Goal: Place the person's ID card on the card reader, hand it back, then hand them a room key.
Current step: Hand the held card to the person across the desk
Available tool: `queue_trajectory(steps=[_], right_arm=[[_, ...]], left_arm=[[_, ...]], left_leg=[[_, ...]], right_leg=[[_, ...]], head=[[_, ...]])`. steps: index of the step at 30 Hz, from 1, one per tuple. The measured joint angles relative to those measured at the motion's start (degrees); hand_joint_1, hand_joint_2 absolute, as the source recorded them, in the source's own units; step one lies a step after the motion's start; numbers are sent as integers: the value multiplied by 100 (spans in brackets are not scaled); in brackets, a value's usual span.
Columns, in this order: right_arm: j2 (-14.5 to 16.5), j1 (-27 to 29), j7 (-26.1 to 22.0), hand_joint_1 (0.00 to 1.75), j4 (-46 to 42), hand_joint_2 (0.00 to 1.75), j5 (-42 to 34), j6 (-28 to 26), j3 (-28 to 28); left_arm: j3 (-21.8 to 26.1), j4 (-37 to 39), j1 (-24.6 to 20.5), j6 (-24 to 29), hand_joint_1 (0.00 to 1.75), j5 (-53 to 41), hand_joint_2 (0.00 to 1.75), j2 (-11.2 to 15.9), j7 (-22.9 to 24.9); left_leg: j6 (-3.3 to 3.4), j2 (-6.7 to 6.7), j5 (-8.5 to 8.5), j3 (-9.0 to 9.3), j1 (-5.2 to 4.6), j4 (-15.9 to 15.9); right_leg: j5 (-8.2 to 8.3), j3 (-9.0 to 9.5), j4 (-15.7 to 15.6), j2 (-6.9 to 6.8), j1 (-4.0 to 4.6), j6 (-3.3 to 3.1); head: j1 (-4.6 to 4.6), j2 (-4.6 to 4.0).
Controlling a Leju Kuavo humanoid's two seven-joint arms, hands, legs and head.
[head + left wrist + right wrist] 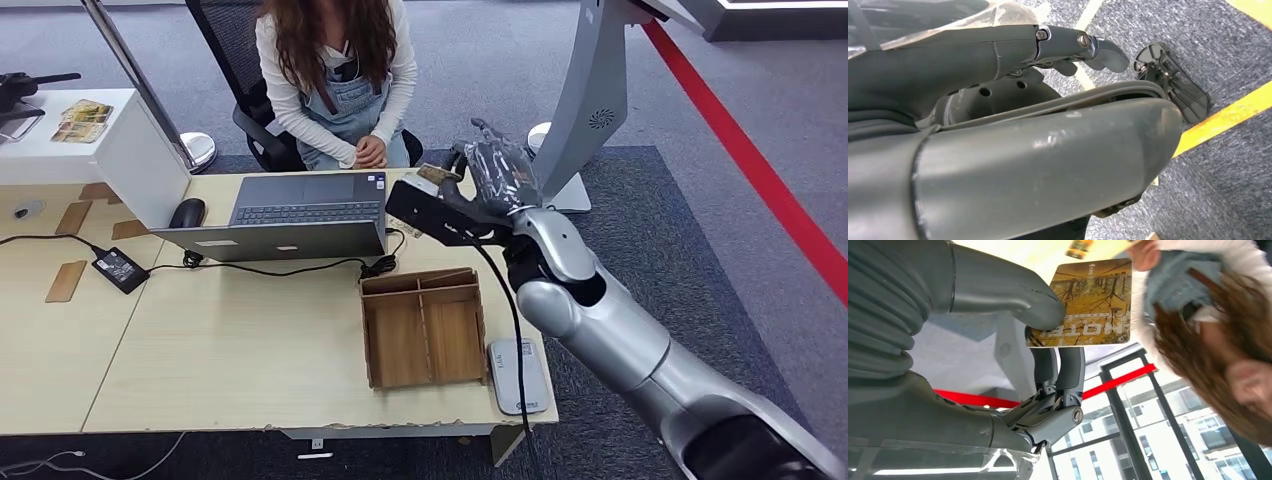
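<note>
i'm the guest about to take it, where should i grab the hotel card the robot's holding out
Take the hotel card by its free half, coming from your own side. The right hand pinches one corner between thumb and fingers, so the opposite edge nearer you juts out bare, probably the easiest place to pinch.

Right hand (497,180) raised forward, thumb and fingers (1070,371) pinching; left hand (998,55) hangs down

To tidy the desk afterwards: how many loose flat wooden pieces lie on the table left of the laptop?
4 wooden pieces: one beside the power adapter, one farther back, two against the white box, which may hide more.
</note>
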Motion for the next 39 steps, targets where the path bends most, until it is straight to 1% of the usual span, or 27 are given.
queue_trajectory(steps=[3, 5, 9, 13, 17, 22, 26, 31, 32, 33, 35, 36, 37, 39], right_arm=[[94, -476, -114, 175, 88, 175, -365, -97, -41], [239, -809, -217, 175, 312, 175, -423, -162, -39], [688, -1316, -529, 175, 1103, 175, -489, -345, 20], [1205, -1612, -703, 175, 2060, 175, -446, -549, 110], [1667, -1723, -732, 175, 2986, 175, -376, -720, 194], [2073, -1740, -692, 175, 3876, 175, -420, -809, 256], [2283, -1736, -692, 175, 4331, 175, -430, -867, 281], [2402, -1736, -691, 175, 4741, 175, -428, -918, 283], [2411, -1736, -689, 170, 4800, 175, -428, -930, 283], [2418, -1736, -685, 134, 4853, 175, -428, -940, 283], [2423, -1737, -678, 47, 4945, 175, -429, -957, 283], [2426, -1736, -681, 8, 4983, 175, -435, -967, 283], [2429, -1736, -695, 0, 5017, 175, -449, -983, 282], [2439, -1737, -759, 0, 5071, 175, -503, -1033, 276]], left_arm=[[-3, 0, -1, -34, 0, -73, 0, -1, -26], [-17, 0, -8, -59, 0, -129, 0, -2, -37], [-50, 0, -15, -113, 0, -237, 0, -11, -63], [-111, 0, -23, -181, 0, -335, 0, -24, -74], [-175, 0, -25, -212, 0, -405, 0, -45, -75], [-244, 0, -23, -245, 0, -430, 0, -67, -64], [-283, 0, -18, -254, 0, -418, 0, -81, -60], [-286, 0, -10, -233, 0, -385, 0, -94, -99], [-286, 0, -9, -222, 0, -381, 0, -96, -109], [-286, 0, -8, -211, 0, -376, 0, -97, -117], [-286, 0, -7, -198, 0, -364, 0, -101, -133], [-286, 0, -6, -196, 0, -357, 0, -102, -138], [-286, 0, -5, -196, 0, -349, 0, -103, -142], [-286, 0, -5, -196, 0, -327, 0, -103, -145]], left_leg=[[0, 0, 0, -6, 1, 0], [-2, -1, 1, -6, 3, 0], [-6, -4, 5, -10, 7, -1], [-6, -6, 9, -11, 14, -1], [-6, -8, 9, -6, 18, -1], [-5, -6, 9, -5, 18, -1], [-5, -6, 9, -5, 17, -1], [-5, -6, 9, -7, 16, 0], [-5, -6, 9, -7, 15, 0], [-6, -6, 9, -7, 15, 0], [-6, -6, 9, -9, 14, 0], [-6, -6, 9, -10, 14, 0], [-6, -6, 8, -11, 14, 0], [-7, -5, 8, -11, 14, 0]], right_leg=[[1, -1, 2, 1, 0, -1], [1, -1, 2, 0, 1, -1], [2, -1, 4, -6, 4, -3], [3, -1, 5, -8, 6, -4], [3, -2, 6, -10, 6, -4], [3, -4, 5, -8, 4, -4], [3, -5, 5, -9, 3, -4], [3, -8, 5, -8, 4, -4], [3, -9, 5, -7, 4, -4], [3, -11, 5, -7, 4, -4], [2, -13, 5, -7, 5, -4], [2, -14, 5, -7, 6, -5], [2, -15, 5, -7, 6, -5], [2, -16, 5, -6, 7, -5]], head=[[0, 1], [1, 1], [-1, -1], [-1, 0], [0, -1], [0, 0], [1, -1], [1, 0], [0, 0], [0, -1], [0, 0], [0, 0], [1, 0], [-1, -1]])
